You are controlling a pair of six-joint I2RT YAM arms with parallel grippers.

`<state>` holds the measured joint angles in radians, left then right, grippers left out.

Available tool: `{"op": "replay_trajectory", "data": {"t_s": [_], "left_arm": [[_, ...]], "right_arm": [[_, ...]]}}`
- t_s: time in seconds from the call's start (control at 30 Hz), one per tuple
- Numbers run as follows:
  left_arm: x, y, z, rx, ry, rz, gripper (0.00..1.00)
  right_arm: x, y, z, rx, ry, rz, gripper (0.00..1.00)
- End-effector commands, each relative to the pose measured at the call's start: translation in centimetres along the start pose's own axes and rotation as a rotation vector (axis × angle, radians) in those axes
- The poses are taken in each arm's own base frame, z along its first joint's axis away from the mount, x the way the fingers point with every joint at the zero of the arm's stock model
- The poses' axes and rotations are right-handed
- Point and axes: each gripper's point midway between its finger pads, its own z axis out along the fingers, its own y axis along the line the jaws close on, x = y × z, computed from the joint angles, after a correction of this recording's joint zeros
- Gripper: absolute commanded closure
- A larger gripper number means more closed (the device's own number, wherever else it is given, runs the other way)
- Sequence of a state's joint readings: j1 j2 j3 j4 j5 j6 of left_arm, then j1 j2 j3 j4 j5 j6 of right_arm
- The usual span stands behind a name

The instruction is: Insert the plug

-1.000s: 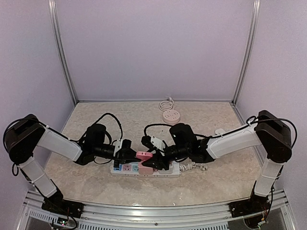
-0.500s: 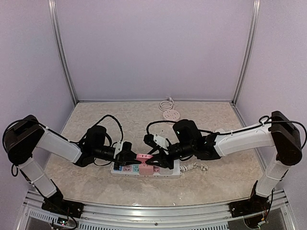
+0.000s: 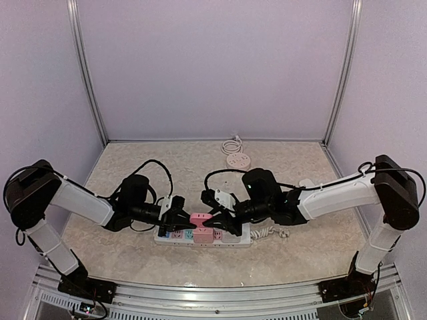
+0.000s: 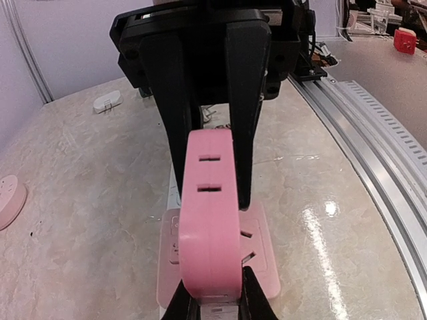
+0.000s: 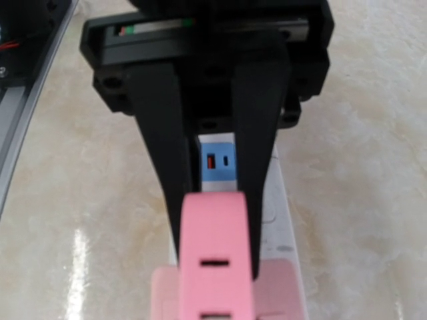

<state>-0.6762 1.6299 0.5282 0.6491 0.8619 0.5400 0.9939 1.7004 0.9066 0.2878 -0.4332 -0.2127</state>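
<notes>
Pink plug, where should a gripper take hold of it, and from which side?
Pinch the pink plug by its two flat side faces, coming in level from a narrow end, as the left gripper and right gripper do; that leaves its top free above the power strip.

Pretty cramped in the middle: blocked by the left gripper and right gripper, both clamped nose to nose on the pink plug right over the power strip. Can't squeeze in from either end there. Also fenced by a black cable looping behind the left wrist, another black lead arching behind the right one, and a white coiled cord bunched at the strip's right end. Got a round socket hub parked near the back wall. Plenty of open tabletop in front of the strip and toward the back left corner. Boxed in by walls on three sides, metal rail along the near edge.
</notes>
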Motion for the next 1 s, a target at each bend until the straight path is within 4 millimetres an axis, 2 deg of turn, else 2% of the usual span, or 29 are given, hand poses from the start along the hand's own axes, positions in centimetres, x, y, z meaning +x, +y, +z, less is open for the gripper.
{"op": "replay_trajectory", "data": {"t_s": [0.0,0.13,0.23,0.27,0.33,0.37,0.4,0.5,0.6,0.7,0.77,0.87,0.9,0.97], "left_arm": [[4.2,-2.1,0.5,0.049,0.135,0.024,1.00],[5.1,-2.3,0.5,0.049,0.160,0.015,1.00],[5.0,-2.4,0.4,0.048,0.156,0.035,1.00],[4.9,-2.6,0.3,0.050,0.149,0.051,0.95],[4.5,-2.7,0.2,0.047,0.135,0.094,0.32],[4.1,-2.7,0.1,0.042,0.130,0.108,0.08],[3.8,-2.6,0.0,0.037,0.126,0.113,0.02],[2.4,-2.1,-0.4,0.007,0.110,0.122,0.01],[1.6,-1.4,-1.1,-0.046,0.125,0.125,0.01],[1.8,-1.6,-1.8,-0.076,0.161,0.117,0.01],[1.6,-1.7,-2.5,-0.099,0.172,0.115,0.01],[0.9,-1.6,-3.5,-0.148,0.178,0.118,0.01],[0.6,-1.6,-3.9,-0.168,0.178,0.118,0.01],[0.3,-1.5,-4.7,-0.214,0.177,0.097,0.01]], "right_arm": [[6.5,1.4,0.9,-0.024,0.151,0.144,1.00],[8.2,1.8,1.4,-0.040,0.197,0.165,1.00],[8.8,1.8,1.2,-0.029,0.218,0.175,1.00],[8.5,1.6,1.0,-0.016,0.216,0.173,0.95],[7.1,1.3,0.6,-0.005,0.190,0.160,0.79],[6.3,1.2,0.4,-0.004,0.178,0.155,0.68],[5.5,1.2,0.2,-0.006,0.167,0.148,0.58],[3.0,0.6,-0.4,0.006,0.133,0.126,0.39],[0.8,0.0,-1.5,0.047,0.096,0.099,0.09],[-1.6,-0.3,-3.2,0.078,0.052,0.083,0.01],[-2.7,-0.2,-4.3,0.082,0.046,0.095,0.00],[-5.5,-0.6,-6.2,0.121,0.008,0.137,0.00],[-6.3,-1.4,-7.0,0.173,-0.004,0.165,0.00],[-7.2,-4.7,-9.3,0.367,-0.010,0.262,0.00]]}}
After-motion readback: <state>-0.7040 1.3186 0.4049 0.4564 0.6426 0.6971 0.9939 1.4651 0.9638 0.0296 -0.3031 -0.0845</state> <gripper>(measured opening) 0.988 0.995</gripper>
